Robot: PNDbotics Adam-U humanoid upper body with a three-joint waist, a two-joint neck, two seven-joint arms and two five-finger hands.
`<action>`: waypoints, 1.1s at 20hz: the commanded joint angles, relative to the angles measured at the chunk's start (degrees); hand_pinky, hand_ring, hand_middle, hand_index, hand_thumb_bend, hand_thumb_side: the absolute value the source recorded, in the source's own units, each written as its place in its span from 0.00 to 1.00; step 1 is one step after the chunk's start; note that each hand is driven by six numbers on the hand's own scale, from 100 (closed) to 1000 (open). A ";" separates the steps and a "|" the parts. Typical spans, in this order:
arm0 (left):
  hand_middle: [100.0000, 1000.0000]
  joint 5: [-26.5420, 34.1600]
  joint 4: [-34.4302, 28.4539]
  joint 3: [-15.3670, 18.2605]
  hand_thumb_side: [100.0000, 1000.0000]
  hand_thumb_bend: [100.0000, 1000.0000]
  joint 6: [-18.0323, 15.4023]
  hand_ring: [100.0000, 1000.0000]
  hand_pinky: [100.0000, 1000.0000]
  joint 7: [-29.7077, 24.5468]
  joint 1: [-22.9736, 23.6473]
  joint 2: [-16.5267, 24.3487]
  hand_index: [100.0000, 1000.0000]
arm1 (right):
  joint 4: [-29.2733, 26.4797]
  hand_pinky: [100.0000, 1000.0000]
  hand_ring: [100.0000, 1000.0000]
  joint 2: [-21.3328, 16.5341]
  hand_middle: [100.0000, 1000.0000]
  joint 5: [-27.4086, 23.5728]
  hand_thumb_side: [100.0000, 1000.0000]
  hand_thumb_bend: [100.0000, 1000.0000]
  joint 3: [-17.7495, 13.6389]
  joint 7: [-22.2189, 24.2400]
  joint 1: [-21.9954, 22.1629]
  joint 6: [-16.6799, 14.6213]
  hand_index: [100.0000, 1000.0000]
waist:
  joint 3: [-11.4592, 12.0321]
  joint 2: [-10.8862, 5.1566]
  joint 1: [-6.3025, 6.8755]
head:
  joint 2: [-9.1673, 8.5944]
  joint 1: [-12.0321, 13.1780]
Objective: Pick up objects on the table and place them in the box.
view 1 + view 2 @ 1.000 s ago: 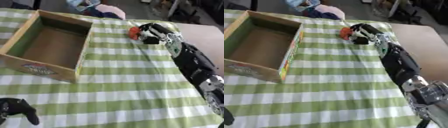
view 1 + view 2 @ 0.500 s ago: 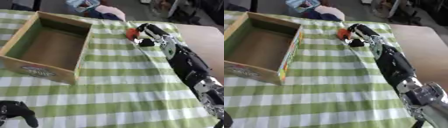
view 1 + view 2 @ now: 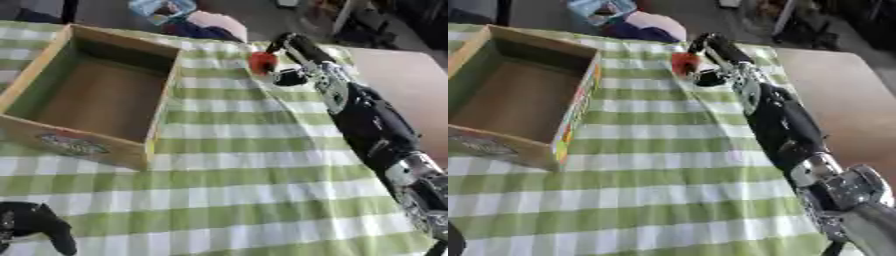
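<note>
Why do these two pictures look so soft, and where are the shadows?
Left eye view: all of it is soft; the small red-orange object by the right hand is a smear, and the cardboard box has a dark inner far wall. Right eye view: equally soft, with even light on the green checked cloth and no glare.

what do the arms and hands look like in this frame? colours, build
Right arm: bulky black shell along the forearm, with silver metal joint parts near the lower right. Right hand: black fingers with some pale grey parts at the wrist. Left hand: all black, seen only at the lower left corner. No markings or cables readable.
</note>
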 commanded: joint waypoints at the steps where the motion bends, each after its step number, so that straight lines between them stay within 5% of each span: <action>1: 0.53 0.27 -1.13 0.13 1.00 0.08 0.10 0.56 0.60 0.14 -0.27 0.07 0.78 | -4.82 0.78 0.72 -3.08 0.58 -2.54 0.00 0.00 0.51 1.15 -1.83 -1.44 0.20 | -0.25 -1.73 0.56 | -0.69 0.21; 7: 0.53 0.63 -1.13 0.16 1.00 0.07 -0.06 0.56 0.60 0.19 0.27 0.30 0.78 | -10.34 0.78 0.72 -2.52 0.58 -6.46 0.00 0.00 2.55 4.72 -4.14 -3.14 0.20 | -0.47 -2.69 0.82 | -0.60 0.29; 8: 0.53 0.87 -1.13 0.08 1.00 0.07 -0.15 0.56 0.60 0.14 0.25 0.34 0.78 | -11.31 0.78 0.72 -2.13 0.58 -7.07 0.13 0.00 3.06 5.40 -4.71 -3.61 0.20 | -0.37 -2.88 0.88 | -0.55 0.21; 9: 0.53 1.13 -1.13 0.04 1.00 0.07 -0.22 0.56 0.60 0.11 0.26 0.37 0.78 | -12.27 0.78 0.72 -1.63 0.58 -7.74 0.00 0.00 3.62 6.15 -5.26 -4.33 0.20 | -0.23 -3.07 0.92 | -0.49 0.09; 22: 0.50 5.62 -1.13 -0.20 0.95 0.07 -0.47 0.53 0.57 -0.56 -0.37 0.40 0.77 | -11.29 0.78 0.73 7.34 0.61 -6.62 0.00 0.00 7.93 15.32 -9.39 -7.70 0.21 | 4.23 -4.31 0.64 | -0.09 -2.06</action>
